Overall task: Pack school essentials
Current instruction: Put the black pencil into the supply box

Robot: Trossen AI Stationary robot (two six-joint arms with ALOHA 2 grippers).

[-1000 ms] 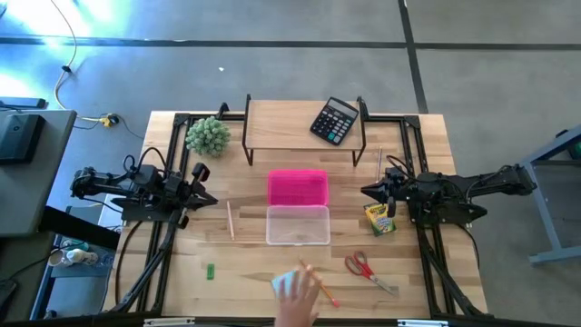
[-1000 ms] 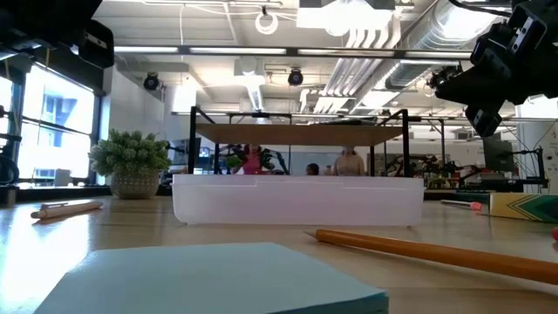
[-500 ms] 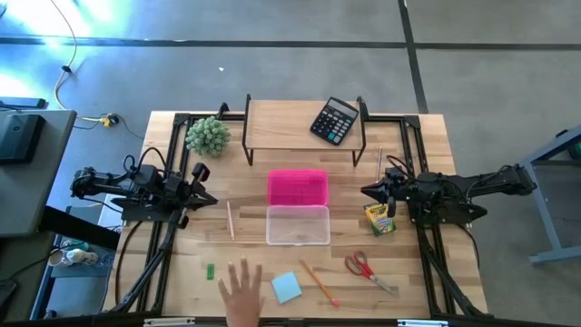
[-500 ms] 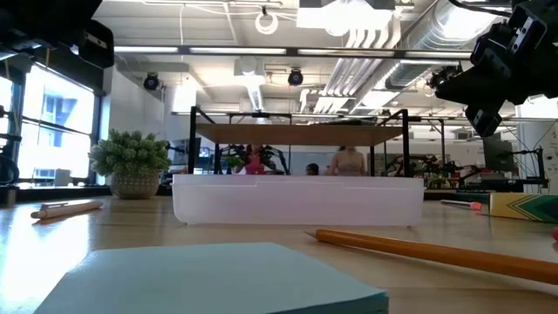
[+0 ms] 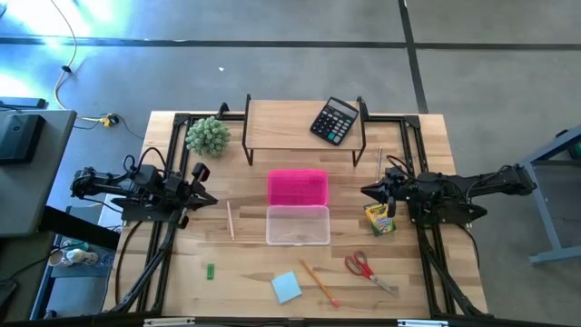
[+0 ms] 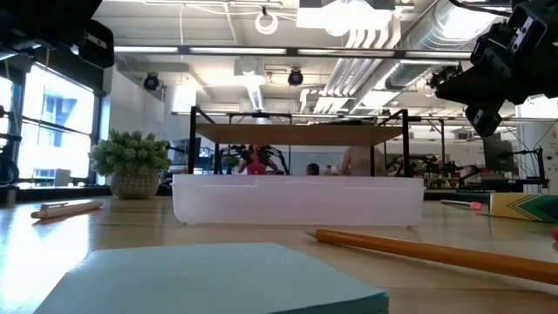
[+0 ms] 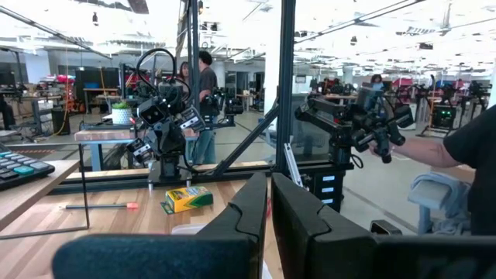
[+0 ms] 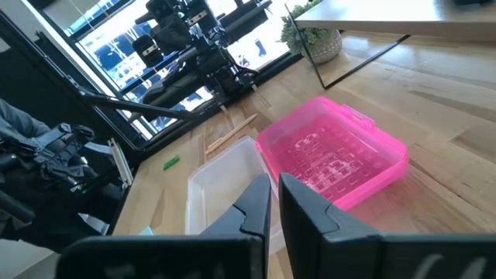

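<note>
School essentials scattered, unpacked. Left pincer (image 5: 201,196) and right pincer (image 5: 369,191) nearly closed, empty, flanking clear box (image 5: 298,224). Crayon box (image 5: 379,218) beside right pincer; scissors (image 5: 368,269), pencil (image 5: 318,282), note pad (image 5: 287,287) nearer front edge. Thin pencil likely to roll or slip during pinch.

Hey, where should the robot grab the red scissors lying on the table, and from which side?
Probably across the closed blades just past the handles of the scissors, coming straight down. They lie flat, handles toward the box, blades pointing to the table's front-right. The right gripper is nearest.
</note>
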